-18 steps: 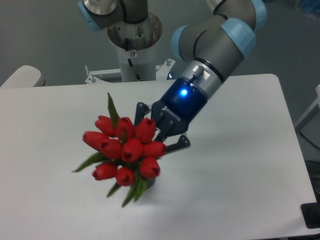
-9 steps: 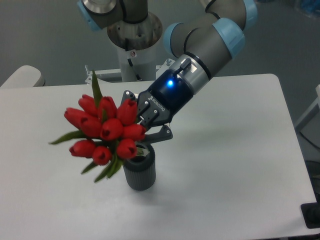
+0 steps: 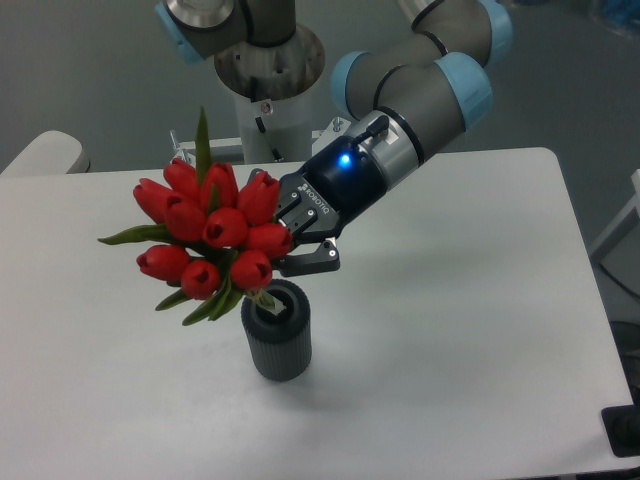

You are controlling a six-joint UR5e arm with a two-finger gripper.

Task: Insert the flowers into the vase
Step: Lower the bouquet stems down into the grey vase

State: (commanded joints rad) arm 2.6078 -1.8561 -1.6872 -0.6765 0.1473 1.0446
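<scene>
The gripper (image 3: pixel 283 243) clamps the flowers (image 3: pixel 208 229) just above the vase (image 3: pixel 277 333), up and left of its rim; the stem end shows below the heads; whether stems enter the mouth is unclear.

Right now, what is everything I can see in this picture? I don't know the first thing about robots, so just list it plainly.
flowers: one bunch of about ten red tulip heads with green leaves, held tilted above the vase mouth, stem end at the opening.
vase: one, dark grey, ribbed, standing upright on the table near the middle front.
table: one, white, filling most of the view.
pale rounded object: one, off-white, at the table's far left edge; cannot tell what it is.
robot base: one, white and grey column behind the table.
arm: one, grey with light blue joint caps, reaching in from the upper right, blue light lit.
hand: one, black, two fingers, shut on the flowers.
</scene>
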